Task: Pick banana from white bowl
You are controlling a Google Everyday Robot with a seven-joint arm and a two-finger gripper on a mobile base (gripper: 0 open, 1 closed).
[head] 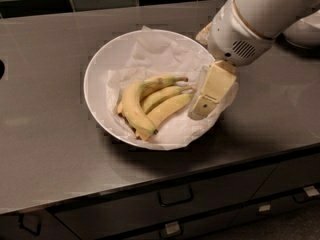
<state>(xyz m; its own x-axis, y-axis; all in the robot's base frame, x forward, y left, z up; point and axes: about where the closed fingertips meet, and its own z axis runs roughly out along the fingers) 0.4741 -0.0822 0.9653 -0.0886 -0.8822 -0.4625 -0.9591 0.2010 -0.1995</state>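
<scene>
The wide white bowl [97, 69] with a crumpled white paper liner sits in the middle of the grey counter. Several yellow bananas lie in it. The banana [129, 105] is the thickest, most curved one on the left of the bunch, with a greenish stem at the upper right and a dark tip at the lower end. My gripper [209, 93] hangs over the bowl's right inner side, just right of the slimmer bananas' ends and apart from the banana. It holds nothing that I can see.
A white rounded object [306, 30] sits on the counter at the far right, behind my arm. A dark tiled wall runs along the back. Drawers with handles [175, 196] lie below the counter's front edge. A dark opening [1, 69] shows at the left edge.
</scene>
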